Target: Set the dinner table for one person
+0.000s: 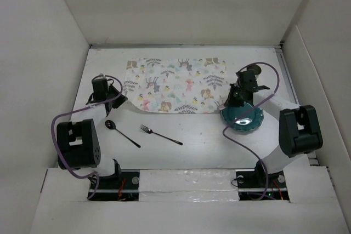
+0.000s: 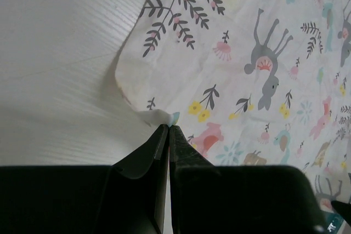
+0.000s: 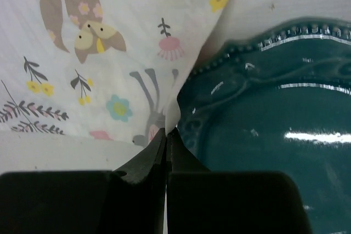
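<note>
The floral cloth placemat (image 1: pixel 174 85) lies spread on the white dinner table (image 1: pixel 186 135). My left gripper (image 1: pixel 117 100) is shut on the placemat's near left corner (image 2: pixel 164 118). My right gripper (image 1: pixel 230 102) is shut on the placemat's near right corner (image 3: pixel 171 114), right beside the teal plate (image 1: pixel 242 117). The plate's beaded rim fills the right of the right wrist view (image 3: pixel 263 113). A dark spoon (image 1: pixel 122 133) and a dark fork (image 1: pixel 160 135) lie on the table in front of the placemat.
White walls (image 1: pixel 44 53) box in the table on the left, back and right. The arm bases (image 1: pixel 77 143) stand at the near edge, with purple cables (image 1: pixel 258 102) looping over the right side.
</note>
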Available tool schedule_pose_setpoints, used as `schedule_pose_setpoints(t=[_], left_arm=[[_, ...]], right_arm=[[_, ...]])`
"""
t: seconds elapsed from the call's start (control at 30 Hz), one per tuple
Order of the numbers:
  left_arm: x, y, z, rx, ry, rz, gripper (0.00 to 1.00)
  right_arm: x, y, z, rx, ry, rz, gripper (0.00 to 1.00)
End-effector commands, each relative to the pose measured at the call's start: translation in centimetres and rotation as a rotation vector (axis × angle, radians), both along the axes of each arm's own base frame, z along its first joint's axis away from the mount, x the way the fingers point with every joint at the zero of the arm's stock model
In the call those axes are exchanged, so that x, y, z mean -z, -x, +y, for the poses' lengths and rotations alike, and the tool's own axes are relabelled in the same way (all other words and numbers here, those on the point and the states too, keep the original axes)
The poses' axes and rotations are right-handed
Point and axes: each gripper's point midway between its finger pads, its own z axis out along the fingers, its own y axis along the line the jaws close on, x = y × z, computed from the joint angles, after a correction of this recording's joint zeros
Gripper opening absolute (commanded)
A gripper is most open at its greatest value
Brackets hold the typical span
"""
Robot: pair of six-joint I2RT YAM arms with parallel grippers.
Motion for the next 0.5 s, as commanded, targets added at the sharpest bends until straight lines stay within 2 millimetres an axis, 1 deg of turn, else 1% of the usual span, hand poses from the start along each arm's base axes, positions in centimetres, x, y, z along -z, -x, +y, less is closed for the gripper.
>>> schedule_pose_setpoints(t=[0.0, 0.03, 0.07, 0.1, 0.17, 0.2, 0.27, 0.3, 0.33, 0.4, 0.43, 0.47], left_arm=[[-0.1, 2.0, 1.5, -0.039, -0.079, 0.034, 0.0], [-0.2, 2.3, 1.5, -0.043, -0.084, 0.034, 0.0], [0.2, 2.8, 1.5, -0.042, -0.084, 0.05, 0.0], [0.5, 3.2, 1.4, -0.039, -0.083, 0.066, 0.0], [1.0, 3.8, 1.4, -0.041, -0.081, 0.083, 0.0], [1.1, 4.1, 1.4, -0.04, -0.08, 0.092, 0.0], [1.3, 4.5, 1.3, -0.045, -0.076, 0.101, 0.0], [1.3, 4.6, 1.4, -0.05, -0.079, 0.101, 0.0], [1.5, 5.2, 1.4, -0.055, -0.081, 0.125, 0.0], [1.6, 5.7, 1.7, -0.071, -0.091, 0.13, 0.0], [1.1, 5.8, 1.7, -0.077, -0.093, 0.116, 0.0], [1.1, 6.0, 1.8, -0.087, -0.097, 0.117, 0.0]], right_arm=[[-1.2, 0.7, 0.2, -0.031, 0.002, -0.056, 0.02], [-1.0, 1.2, 0.2, -0.032, 0.002, -0.049, 0.02], [-1.0, 1.6, 0.4, -0.04, 0.004, -0.051, 0.02], [-0.6, 2.1, 0.3, -0.037, 0.003, -0.037, 0.03], [-0.8, 2.5, 0.3, -0.038, -0.003, -0.04, 0.03], [-0.6, 2.9, 0.6, -0.049, -0.001, -0.033, 0.03], [-0.4, 3.2, 0.4, -0.048, 0.003, -0.026, 0.03], [-0.2, 3.5, 0.8, -0.06, 0.004, -0.019, 0.03], [-0.2, 3.8, 1.1, -0.07, 0.003, -0.014, 0.03], [-0.2, 3.9, 1.4, -0.079, 0.003, -0.015, 0.04], [0.0, 4.1, 1.2, -0.068, 0.01, -0.009, 0.04], [-0.1, 4.1, 1.5, -0.073, 0.01, -0.013, 0.04]])
